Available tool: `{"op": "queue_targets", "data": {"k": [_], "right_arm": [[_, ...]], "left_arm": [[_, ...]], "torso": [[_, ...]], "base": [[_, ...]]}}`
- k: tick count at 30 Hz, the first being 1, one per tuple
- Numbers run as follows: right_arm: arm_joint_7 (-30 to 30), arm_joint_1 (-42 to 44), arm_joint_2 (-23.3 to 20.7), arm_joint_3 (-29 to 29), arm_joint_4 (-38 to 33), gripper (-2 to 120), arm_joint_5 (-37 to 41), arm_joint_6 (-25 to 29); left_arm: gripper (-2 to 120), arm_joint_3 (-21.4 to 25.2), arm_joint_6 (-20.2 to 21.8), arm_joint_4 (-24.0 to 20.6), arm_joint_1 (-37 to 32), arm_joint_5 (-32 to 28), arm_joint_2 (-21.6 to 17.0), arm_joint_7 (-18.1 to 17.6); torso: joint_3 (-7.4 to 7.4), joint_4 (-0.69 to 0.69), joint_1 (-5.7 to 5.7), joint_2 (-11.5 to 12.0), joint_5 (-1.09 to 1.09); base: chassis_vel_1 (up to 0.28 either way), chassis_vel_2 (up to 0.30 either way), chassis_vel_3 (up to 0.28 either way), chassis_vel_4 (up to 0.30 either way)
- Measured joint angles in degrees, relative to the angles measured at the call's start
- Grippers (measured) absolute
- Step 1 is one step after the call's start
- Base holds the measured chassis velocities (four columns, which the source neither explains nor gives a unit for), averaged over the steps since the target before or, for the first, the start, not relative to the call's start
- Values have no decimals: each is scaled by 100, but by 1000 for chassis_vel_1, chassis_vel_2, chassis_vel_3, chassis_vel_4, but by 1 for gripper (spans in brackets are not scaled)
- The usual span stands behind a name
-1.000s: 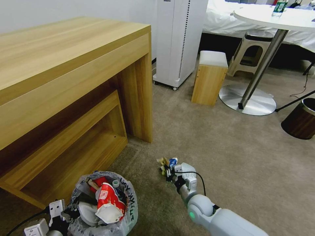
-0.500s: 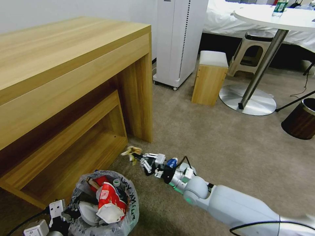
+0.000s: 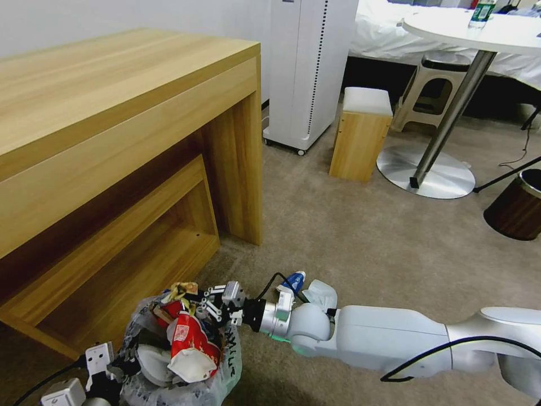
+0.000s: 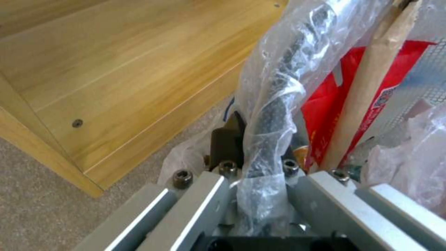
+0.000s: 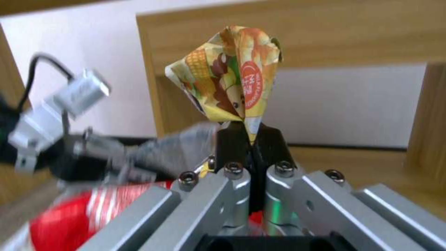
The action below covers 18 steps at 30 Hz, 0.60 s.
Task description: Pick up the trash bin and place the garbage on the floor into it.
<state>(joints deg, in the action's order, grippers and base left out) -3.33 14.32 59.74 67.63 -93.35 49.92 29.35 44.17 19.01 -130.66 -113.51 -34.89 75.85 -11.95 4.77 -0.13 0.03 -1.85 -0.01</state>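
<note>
- The right gripper (image 3: pixel 194 298) hangs over the far rim of the bin (image 3: pixel 225 366), reaching in from the robot's right, with its fingers (image 5: pixel 232 139) pinched shut on a yellow wrapper (image 5: pixel 230 73).
- That wrapper sticks out past the fingertips, crumpled end away from the arm, and sits above the heaped rubbish: a red wrapper (image 3: pixel 189 338) and white tissue (image 3: pixel 186 369) lie directly beneath.
- So the piece lies straight over the bin's mouth; by my reckoning a plain release would drop it inside, though the heap is high and it could slide off toward the carpet (image 3: pixel 366 242).
- The left gripper (image 4: pixel 260 181) is at the bin's near-left rim, its fingers clamped on the plastic liner (image 4: pixel 278 69) and rim, holding the bin beside the wooden desk (image 3: pixel 112 113).
- The right arm is the one placed for this drop; the left is taken up with the bin.
</note>
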Motion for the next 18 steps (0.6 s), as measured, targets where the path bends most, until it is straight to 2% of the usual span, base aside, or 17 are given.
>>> {"op": "queue_targets", "data": {"k": [6, 7, 10, 14, 15, 18], "right_arm": [[149, 103, 5, 33, 12, 2, -40, -79], [165, 121, 5, 32, 40, 8, -48, -89], [174, 148, -3, 26, 77, 15, -56, -101], [174, 232, -36, -29, 119, 34, -91, -114], [174, 232, -36, -29, 119, 34, -91, -114], [167, 300, -67, -92, 78, 51, -130, -119]], "left_arm": [[0, 18, -10, -9, -31, 10, 6, 4], [0, 21, -13, -14, -37, 12, 11, 5], [0, 21, -15, -17, -44, 22, 23, 9], [0, 8, -25, -17, -51, 68, 69, 24], [0, 8, -25, -17, -51, 68, 69, 24], [0, 6, -33, -18, -63, 99, 97, 32]], "torso": [[0, 0, 0, 0, 0], [0, 0, 0, 0, 0], [0, 0, 0, 0, 1], [0, 0, 0, 0, 0], [0, 0, 0, 0, 0], [0, 0, 0, 0, 0]], "base": [[0, 0, 0, 0], [0, 0, 0, 0], [0, 0, 0, 0], [0, 0, 0, 0], [0, 0, 0, 0], [0, 0, 0, 0]]}}
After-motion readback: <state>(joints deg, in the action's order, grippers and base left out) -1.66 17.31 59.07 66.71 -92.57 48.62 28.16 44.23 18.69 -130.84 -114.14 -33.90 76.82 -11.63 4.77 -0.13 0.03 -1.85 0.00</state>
